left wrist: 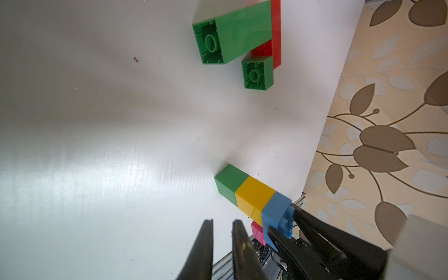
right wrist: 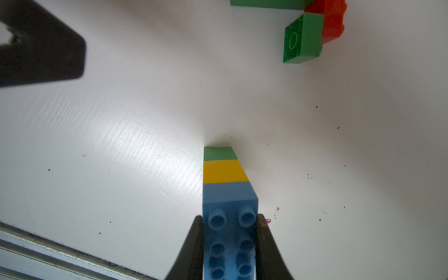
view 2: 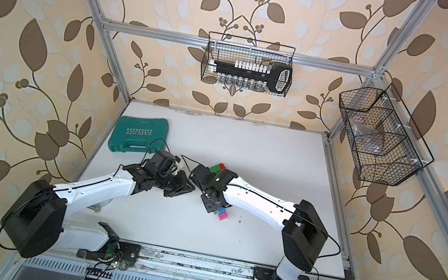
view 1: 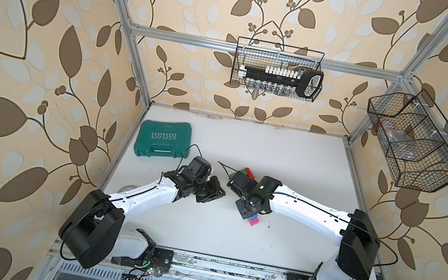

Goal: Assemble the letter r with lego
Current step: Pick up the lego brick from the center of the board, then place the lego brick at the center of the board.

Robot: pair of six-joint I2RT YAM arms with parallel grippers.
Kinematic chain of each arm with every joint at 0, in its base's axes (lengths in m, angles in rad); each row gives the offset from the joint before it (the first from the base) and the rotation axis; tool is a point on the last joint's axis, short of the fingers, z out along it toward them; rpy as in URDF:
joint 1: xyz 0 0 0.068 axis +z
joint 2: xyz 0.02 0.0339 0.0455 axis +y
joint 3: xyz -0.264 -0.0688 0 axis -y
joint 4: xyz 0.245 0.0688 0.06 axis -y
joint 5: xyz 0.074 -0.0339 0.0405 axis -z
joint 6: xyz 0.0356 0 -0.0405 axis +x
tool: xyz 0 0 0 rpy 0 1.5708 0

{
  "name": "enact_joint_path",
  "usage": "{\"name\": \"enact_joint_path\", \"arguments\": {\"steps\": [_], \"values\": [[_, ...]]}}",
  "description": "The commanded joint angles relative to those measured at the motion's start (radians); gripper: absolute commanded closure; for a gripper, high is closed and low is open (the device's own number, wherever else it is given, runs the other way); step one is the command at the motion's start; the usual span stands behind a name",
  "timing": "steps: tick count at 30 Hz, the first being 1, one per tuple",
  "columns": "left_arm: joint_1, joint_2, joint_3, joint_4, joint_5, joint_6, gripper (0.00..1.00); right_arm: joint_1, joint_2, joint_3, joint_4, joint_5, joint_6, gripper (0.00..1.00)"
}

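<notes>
A lego column stands on the white table: green at the bottom, then yellow, with an oblong blue brick on top. A pink brick shows beside the blue end, partly hidden. My right gripper is shut on the blue brick's sides, studs facing the camera. My left gripper hovers just beside the column, fingers a narrow gap apart and holding nothing. A separate green-and-red lego piece lies on its side farther back; in a top view this piece peeks from behind the right wrist.
A teal tool case lies at the back left of the table. Two wire baskets hang above, one on the back rail and one on the right rail. Both wrists meet near the table's middle. The table's front edge runs close by.
</notes>
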Motion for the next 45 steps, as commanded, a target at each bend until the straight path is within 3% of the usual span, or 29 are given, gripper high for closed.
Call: {"name": "enact_joint_path", "arguments": {"steps": [1, 13, 19, 26, 34, 38, 45], "values": [[0.012, 0.001, 0.040, -0.008, -0.004, 0.022, 0.82, -0.005, 0.135, -0.073, -0.050, -0.094, -0.015, 1.00], [0.013, -0.021, 0.061, -0.041, -0.012, 0.029, 0.82, -0.084, -0.025, 0.107, -0.201, -0.094, -0.072, 1.00], [0.012, -0.028, 0.061, -0.047, -0.015, 0.030, 0.82, -0.134, -0.075, 0.075, -0.170, -0.144, -0.086, 1.00], [0.012, -0.045, 0.078, -0.090, -0.027, 0.051, 0.82, -0.333, -0.204, -0.056, 0.066, -0.447, -0.084, 1.00], [0.012, -0.038, 0.092, -0.111, -0.046, 0.055, 0.82, -0.489, -0.198, -0.251, 0.461, -0.854, 0.007, 1.00], [0.013, -0.042, 0.104, -0.139, -0.061, 0.063, 0.80, -0.520, -0.162, -0.330, 0.656, -0.980, 0.076, 1.00], [0.012, -0.035, 0.120, -0.161, -0.084, 0.070, 0.72, -0.551, -0.069, -0.393, 0.824, -1.108, 0.112, 1.00]]}}
